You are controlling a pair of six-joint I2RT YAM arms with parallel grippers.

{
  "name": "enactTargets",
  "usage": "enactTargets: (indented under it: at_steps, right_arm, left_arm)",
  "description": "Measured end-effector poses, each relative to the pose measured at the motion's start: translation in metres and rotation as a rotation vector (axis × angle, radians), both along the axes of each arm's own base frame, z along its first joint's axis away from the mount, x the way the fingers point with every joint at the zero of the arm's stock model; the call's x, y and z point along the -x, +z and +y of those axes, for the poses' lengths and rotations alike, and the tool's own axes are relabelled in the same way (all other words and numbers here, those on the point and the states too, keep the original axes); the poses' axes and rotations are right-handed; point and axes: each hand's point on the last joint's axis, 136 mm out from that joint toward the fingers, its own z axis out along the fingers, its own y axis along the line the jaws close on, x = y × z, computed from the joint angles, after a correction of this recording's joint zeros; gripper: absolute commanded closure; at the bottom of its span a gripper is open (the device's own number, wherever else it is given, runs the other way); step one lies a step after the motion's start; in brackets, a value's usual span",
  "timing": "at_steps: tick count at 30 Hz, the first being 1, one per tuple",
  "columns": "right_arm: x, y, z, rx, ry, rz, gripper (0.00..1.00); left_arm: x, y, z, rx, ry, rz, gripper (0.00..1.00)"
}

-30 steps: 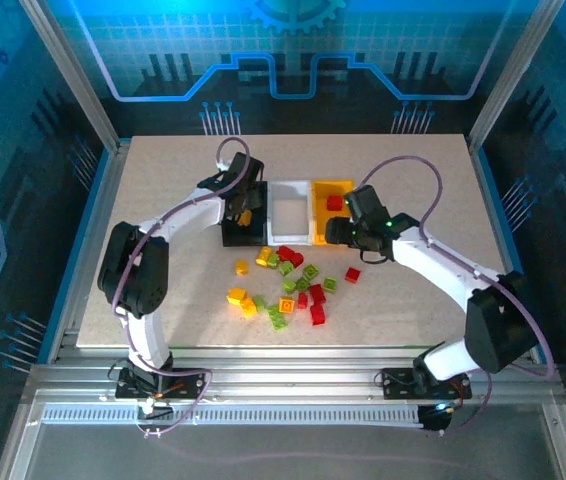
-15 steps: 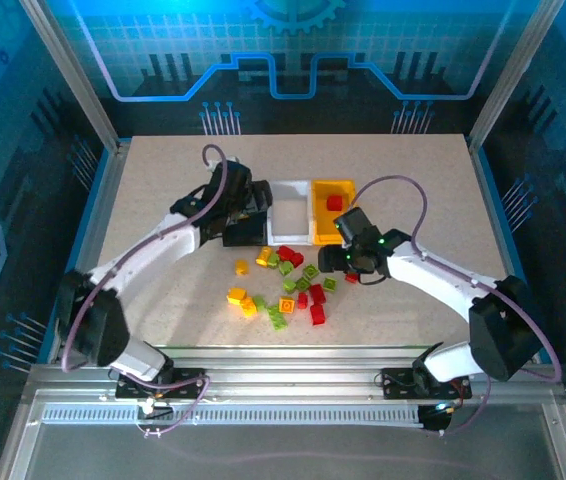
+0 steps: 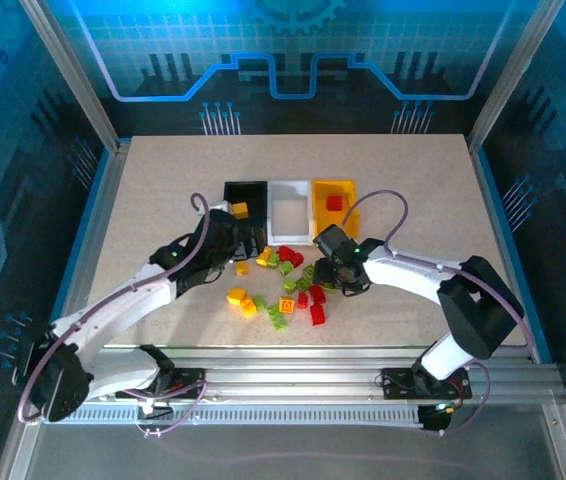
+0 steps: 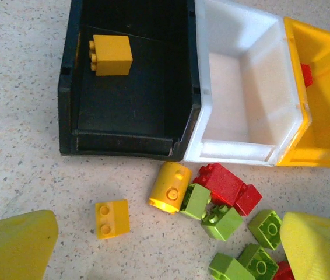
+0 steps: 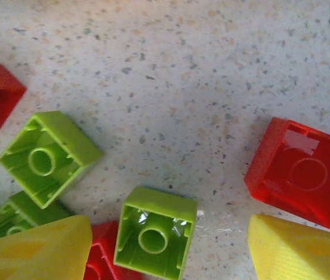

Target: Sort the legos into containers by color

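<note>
Speckled tabletop: legos lie scattered just before your black bin, white bin and yellow bin. Left gripper hangs open, empty, above them; right gripper, open and empty, straddles a green brick, red brick beside it.

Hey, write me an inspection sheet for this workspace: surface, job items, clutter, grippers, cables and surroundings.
Surface: speckled beige tabletop, no spills seen.
Job's things: black plastic bin holds one yellow brick; white plastic bin is empty; yellow-orange plastic bin holds a red brick; loose bricks in red, yellow and lime lie scattered in front of the bins.
Clutter: nothing seen.
Grippers: left gripper open above the scatter; right gripper open, straddling a lime green brick.
Cables: purple cables loop along both arms.
Surroundings: aluminium frame rails, blue-lit enclosure walls.
</note>
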Motion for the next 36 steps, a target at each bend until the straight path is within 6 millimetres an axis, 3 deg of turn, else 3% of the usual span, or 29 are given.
enactTargets:
  at_steps: [6,13,18,22,27,29,32,36]
  right_arm:
    - [-0.001,-0.019,0.000,0.024,-0.039,0.044,0.44]
    - [-0.001,-0.019,-0.009,0.050,-0.053,0.053,0.68]
    - [-0.003,-0.003,-0.005,0.023,0.016,0.013,0.72]
    - [-0.013,0.034,0.008,-0.015,0.121,-0.063,0.71]
    - [-0.061,0.105,0.052,-0.075,0.265,-0.234,0.68]
    - [-0.084,0.123,0.070,-0.083,0.294,-0.288,0.68]
    - [-0.116,0.125,0.093,-0.070,0.324,-0.319,0.66]
    - [-0.156,0.097,0.112,-0.022,0.343,-0.297,0.65]
  left_arm:
    - [0.008,0.008,0.005,0.021,0.000,-0.033,0.01]
    - [0.010,0.007,0.007,0.021,0.001,-0.032,0.01]
    - [0.012,0.003,0.008,0.025,0.008,-0.023,0.01]
    - [0.014,0.004,0.009,0.035,0.016,-0.023,0.01]
    - [0.020,-0.003,0.014,0.038,0.022,-0.014,0.01]
    - [0.022,-0.008,0.014,0.041,0.027,0.000,0.01]
    - [0.026,-0.014,0.015,0.041,0.032,0.020,0.01]
    - [0.030,-0.022,0.014,0.057,0.032,0.051,0.01]
